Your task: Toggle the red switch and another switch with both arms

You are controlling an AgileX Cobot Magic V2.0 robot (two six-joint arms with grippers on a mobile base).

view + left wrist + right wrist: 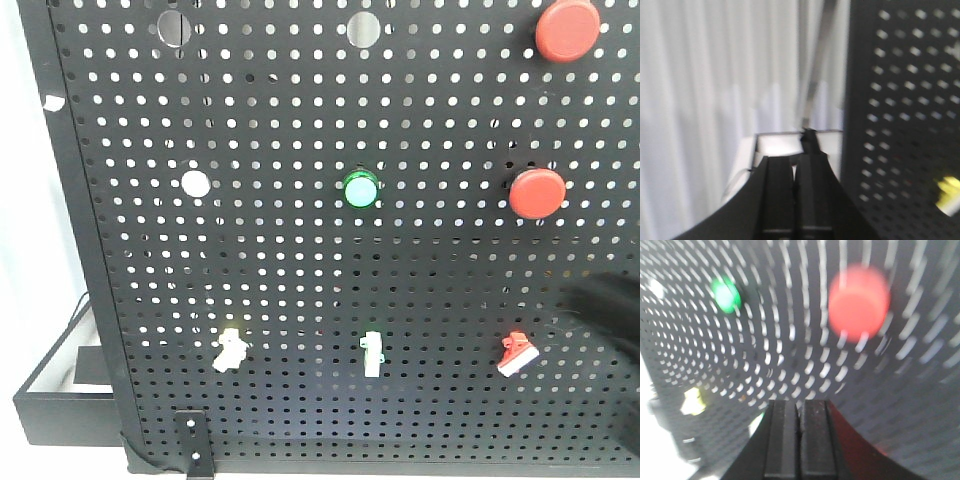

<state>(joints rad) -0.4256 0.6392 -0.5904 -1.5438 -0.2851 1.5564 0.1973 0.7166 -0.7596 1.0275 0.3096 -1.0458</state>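
Black pegboard (300,300) w/ 3 toggle switches along btm, green button (361,189), 2 red push buttons

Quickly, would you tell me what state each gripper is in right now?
Left gripper: closed, holding nothing.
Right gripper: closed, holding nothing.

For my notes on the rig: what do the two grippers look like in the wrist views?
Both are black. The left gripper and right gripper each have two flat, straight-edged fingers on a body that flares wide toward the camera. No markings or cables show.
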